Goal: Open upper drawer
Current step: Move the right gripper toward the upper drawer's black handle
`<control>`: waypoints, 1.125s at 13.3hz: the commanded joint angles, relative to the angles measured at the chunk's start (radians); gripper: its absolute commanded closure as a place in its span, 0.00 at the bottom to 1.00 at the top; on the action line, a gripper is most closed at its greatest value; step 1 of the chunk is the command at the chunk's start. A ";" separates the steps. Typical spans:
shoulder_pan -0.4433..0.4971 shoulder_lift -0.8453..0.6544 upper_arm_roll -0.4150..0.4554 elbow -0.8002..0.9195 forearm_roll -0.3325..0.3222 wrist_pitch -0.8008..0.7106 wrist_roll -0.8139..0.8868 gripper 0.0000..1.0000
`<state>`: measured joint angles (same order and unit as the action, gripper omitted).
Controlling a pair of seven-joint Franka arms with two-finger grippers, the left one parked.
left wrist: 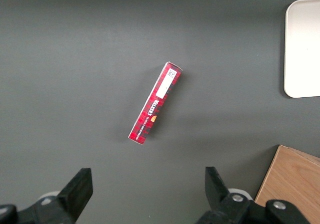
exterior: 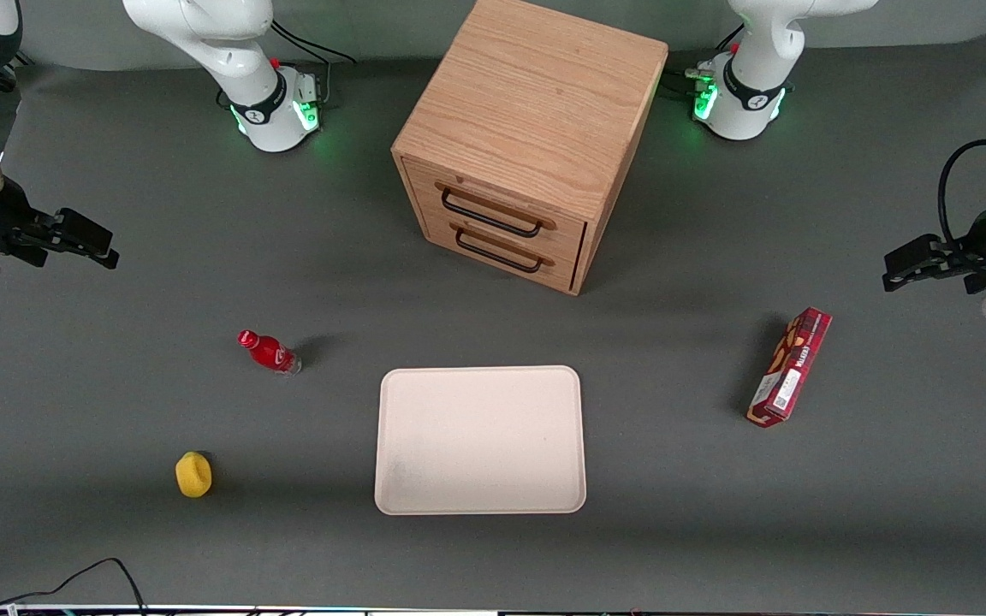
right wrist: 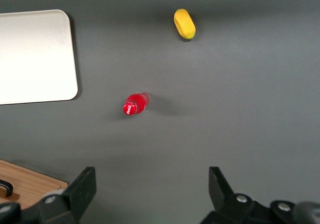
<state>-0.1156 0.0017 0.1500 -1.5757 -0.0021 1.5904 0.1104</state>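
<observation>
The oak cabinet (exterior: 536,111) stands mid-table, farther from the front camera than the tray. Its upper drawer (exterior: 497,210) is shut, with a long black bar handle (exterior: 490,215); the matching lower drawer (exterior: 501,246) sits under it, also shut. My right gripper (exterior: 82,242) hangs open and empty above the table at the working arm's end, well apart from the cabinet. In the right wrist view the gripper (right wrist: 152,179) has its fingers wide apart over bare mat, and a corner of the cabinet (right wrist: 27,181) with a bit of black handle (right wrist: 6,186) shows.
A cream tray (exterior: 480,441) lies in front of the cabinet. A red bottle (exterior: 269,352) and a yellow object (exterior: 193,474) lie toward the working arm's end. A red box (exterior: 790,366) lies toward the parked arm's end.
</observation>
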 commanded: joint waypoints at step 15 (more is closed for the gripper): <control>0.100 0.205 0.429 0.016 0.217 0.256 -0.242 0.00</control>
<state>-0.0294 0.1478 0.5351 -1.5769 0.1693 1.8054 -0.0764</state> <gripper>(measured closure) 0.000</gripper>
